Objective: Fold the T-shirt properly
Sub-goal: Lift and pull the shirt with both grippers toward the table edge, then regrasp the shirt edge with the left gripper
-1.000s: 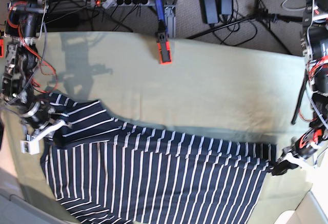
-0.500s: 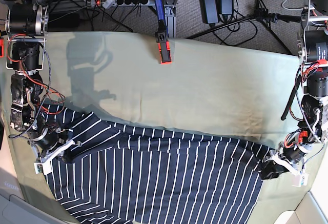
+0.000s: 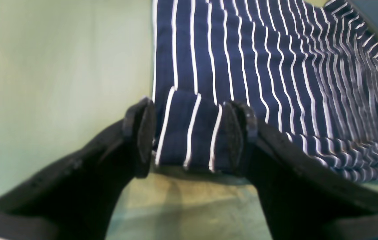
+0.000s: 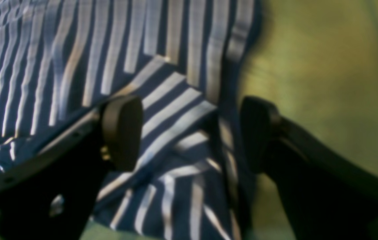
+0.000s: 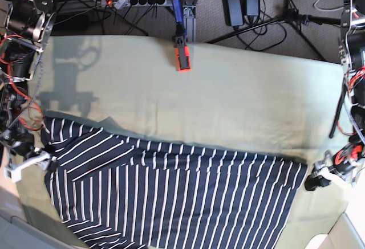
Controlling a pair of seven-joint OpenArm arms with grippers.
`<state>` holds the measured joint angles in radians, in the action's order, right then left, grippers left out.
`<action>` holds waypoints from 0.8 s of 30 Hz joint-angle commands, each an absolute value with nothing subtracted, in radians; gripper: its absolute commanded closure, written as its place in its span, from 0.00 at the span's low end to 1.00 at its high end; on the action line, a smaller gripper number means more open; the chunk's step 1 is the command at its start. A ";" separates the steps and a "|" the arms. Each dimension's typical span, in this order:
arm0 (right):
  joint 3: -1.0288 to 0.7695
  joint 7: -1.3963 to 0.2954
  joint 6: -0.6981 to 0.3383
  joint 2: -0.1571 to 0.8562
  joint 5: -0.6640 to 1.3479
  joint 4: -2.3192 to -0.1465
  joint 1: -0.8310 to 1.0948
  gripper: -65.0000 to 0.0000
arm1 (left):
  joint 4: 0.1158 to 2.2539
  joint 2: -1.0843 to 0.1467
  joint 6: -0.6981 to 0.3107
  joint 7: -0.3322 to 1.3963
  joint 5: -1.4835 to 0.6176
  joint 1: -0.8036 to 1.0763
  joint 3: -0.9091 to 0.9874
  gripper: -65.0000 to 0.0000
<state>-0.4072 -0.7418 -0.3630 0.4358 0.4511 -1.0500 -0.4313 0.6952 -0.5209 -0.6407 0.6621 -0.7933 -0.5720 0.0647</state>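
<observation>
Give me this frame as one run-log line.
step: fold T-shirt | left tool: open, shirt corner between jaws | right tool: open, over sleeve | shirt flat on green cloth

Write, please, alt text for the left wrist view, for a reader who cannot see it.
The left gripper has its black jaws open around a folded edge of the dark navy, white-striped fabric T-shirt. The shirt spreads away to the right over the plain olive-green table cloth.
</observation>
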 commanded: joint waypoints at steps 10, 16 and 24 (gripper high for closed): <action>-0.576 -0.767 -0.415 0.461 0.620 -1.068 -0.256 0.32 | 0.710 -0.613 -0.698 0.743 -1.003 -0.553 0.100 0.44; -0.575 -0.759 -0.416 0.411 0.665 -1.068 -0.224 0.32 | 0.710 -0.621 -0.698 0.768 -1.053 -0.542 0.100 0.44; -0.574 -0.758 -0.420 0.322 0.682 -1.069 -0.245 0.32 | 0.710 -0.624 -0.698 0.768 -1.058 -0.542 0.100 0.44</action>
